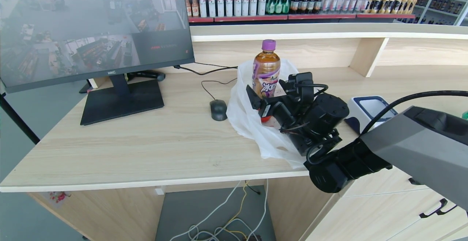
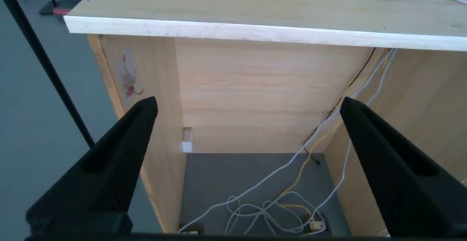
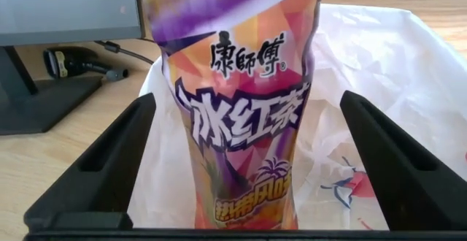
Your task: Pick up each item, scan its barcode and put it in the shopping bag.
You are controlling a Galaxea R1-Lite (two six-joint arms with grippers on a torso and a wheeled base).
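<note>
The right gripper [image 3: 244,98] is released, its fingers spread wide and touching nothing. Straight ahead, in line with the gap between them, the bottle [image 1: 266,69] stands upright, long axis vertical, inside the white shopping bag [image 1: 248,124] on the counter [image 1: 146,142]. The left gripper [image 2: 244,109], also spread, hangs below the counter's front edge, so the right arm is far nearer.

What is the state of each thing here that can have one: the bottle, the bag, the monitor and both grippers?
bottle: upright, capped, standing in the shopping bag.
shopping bag: open, resting on the counter.
monitor: switched on.
right gripper: open, one finger on either side of the bottle, not touching it.
left gripper: open, holding nothing, below the counter's edge.
</note>
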